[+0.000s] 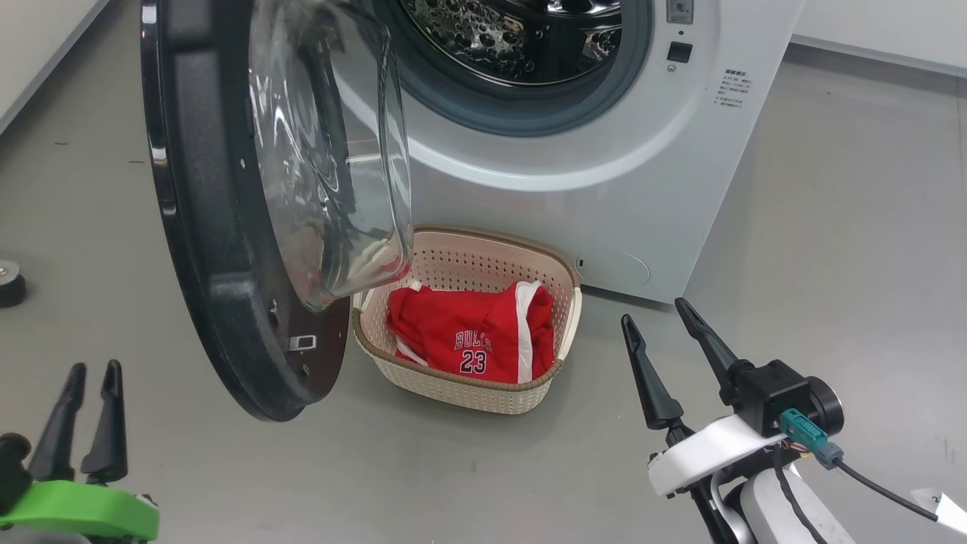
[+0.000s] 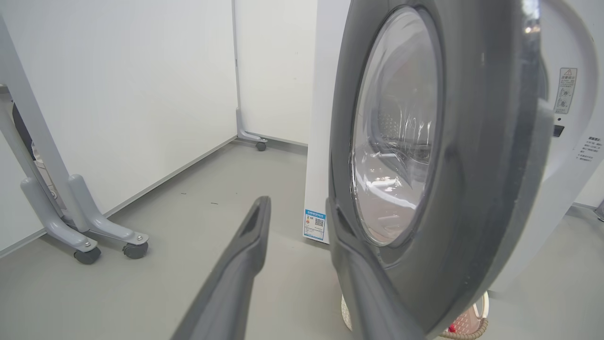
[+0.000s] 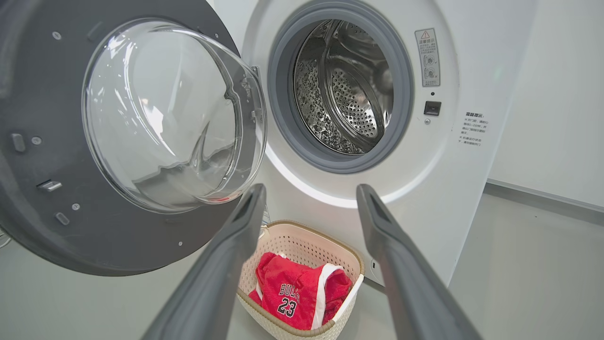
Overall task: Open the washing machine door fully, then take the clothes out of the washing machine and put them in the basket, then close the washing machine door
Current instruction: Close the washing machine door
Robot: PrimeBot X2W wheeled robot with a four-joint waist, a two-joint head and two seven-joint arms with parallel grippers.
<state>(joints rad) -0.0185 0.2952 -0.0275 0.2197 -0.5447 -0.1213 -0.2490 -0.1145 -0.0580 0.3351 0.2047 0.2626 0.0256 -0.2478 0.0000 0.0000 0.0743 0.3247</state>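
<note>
Door left to shut, clothes already in basket

Washing machine door (image 1: 204, 227) hangs swung out at upper left of head view, black rim nearly edge-on, glass bowl bulging right. Washing machine (image 1: 604, 189) takes upper centre. Its drum (image 1: 498, 38) shows bare steel, no cloth in the visible part. Clothes (image 1: 468, 325), red jersey with white trim, lie inside basket (image 1: 461, 393) at centre frame. Basket sits on floor (image 1: 831, 227) just beside washer front, left end under door's lower edge. Left gripper (image 1: 96, 365) at lower left, jaws narrow, nothing between them. Left wrist view has it facing door's outer face, one finger close to the rim, contact unclear. Right gripper (image 1: 653, 310) at lower right, jaws wide and empty, well apart from door.

Judged step: close door. To do it well, push with left fingers flat on outer rim near latch side, away from hinge. Follow the arc round toward grey seal and keep right arm out of swing path. Risk: door bottom passes over basket's left rim. It looks clear, but go slow there. Press until latch catches.
</note>
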